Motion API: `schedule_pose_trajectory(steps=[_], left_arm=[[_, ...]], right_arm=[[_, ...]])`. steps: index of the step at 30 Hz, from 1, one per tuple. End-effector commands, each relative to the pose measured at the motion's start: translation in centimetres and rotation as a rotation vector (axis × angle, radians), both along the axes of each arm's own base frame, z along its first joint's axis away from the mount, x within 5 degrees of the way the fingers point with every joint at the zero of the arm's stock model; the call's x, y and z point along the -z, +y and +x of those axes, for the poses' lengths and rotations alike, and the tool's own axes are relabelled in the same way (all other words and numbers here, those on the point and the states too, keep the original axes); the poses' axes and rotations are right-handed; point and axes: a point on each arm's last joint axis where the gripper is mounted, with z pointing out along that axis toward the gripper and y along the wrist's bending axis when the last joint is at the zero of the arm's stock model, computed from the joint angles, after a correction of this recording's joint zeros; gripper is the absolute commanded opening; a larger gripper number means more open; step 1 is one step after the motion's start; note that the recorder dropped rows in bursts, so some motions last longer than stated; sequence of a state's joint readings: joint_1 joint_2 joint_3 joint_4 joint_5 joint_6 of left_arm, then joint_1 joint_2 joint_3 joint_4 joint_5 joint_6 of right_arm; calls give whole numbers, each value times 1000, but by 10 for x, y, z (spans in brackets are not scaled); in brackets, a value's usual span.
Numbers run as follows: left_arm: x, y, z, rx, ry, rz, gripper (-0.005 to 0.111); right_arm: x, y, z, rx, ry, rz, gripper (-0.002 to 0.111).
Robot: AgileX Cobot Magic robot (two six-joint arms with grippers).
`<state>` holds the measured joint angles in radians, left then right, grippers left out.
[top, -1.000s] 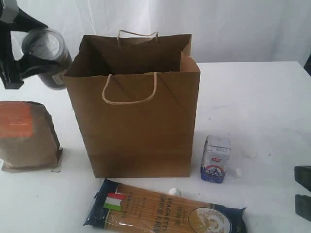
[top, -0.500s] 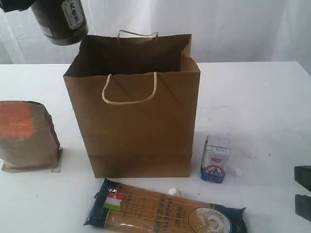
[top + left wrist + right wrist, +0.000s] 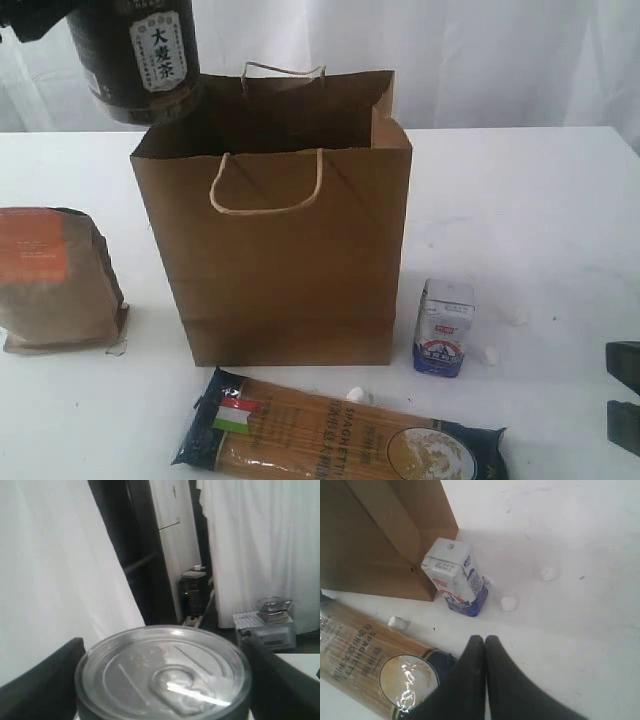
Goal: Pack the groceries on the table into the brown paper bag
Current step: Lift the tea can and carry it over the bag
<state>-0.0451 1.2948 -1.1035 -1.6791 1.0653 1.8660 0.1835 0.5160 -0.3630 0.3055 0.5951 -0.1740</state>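
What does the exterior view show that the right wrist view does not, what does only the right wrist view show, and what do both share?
Only the exterior view: the dark can held high by the left rim of the brown paper bag, the bag's open top, and the brown pouch standing to the bag's left. Only the right wrist view: the right gripper up close, tips pressed together above the table. Both: the bag's lower corner, the small white-blue carton beside it, and the spaghetti packet.

- Soft, even, bright light; large flat white tabletop nearly washed out.
- Tall kraft-brown paper bag: dark inside, faint soft shadow at base.
- Glare streak on dark metal can lid, slightly blurred.
- Exterior view mildly grainy.
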Motion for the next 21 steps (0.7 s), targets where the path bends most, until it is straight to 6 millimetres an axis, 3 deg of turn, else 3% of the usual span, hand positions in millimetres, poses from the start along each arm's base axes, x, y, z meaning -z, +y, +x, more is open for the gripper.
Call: schedule_pose_trajectory(steps=[1, 13, 21], left_arm=[[0, -3, 7, 23, 25, -67, 0], [7, -41, 28, 114, 64, -54, 0], [22, -44, 50, 2, 127, -24, 0]], right_arm=[[1, 0, 0, 3, 0, -4, 0], [1, 0, 0, 3, 0, -4, 0], [1, 0, 1, 4, -1, 1, 0]])
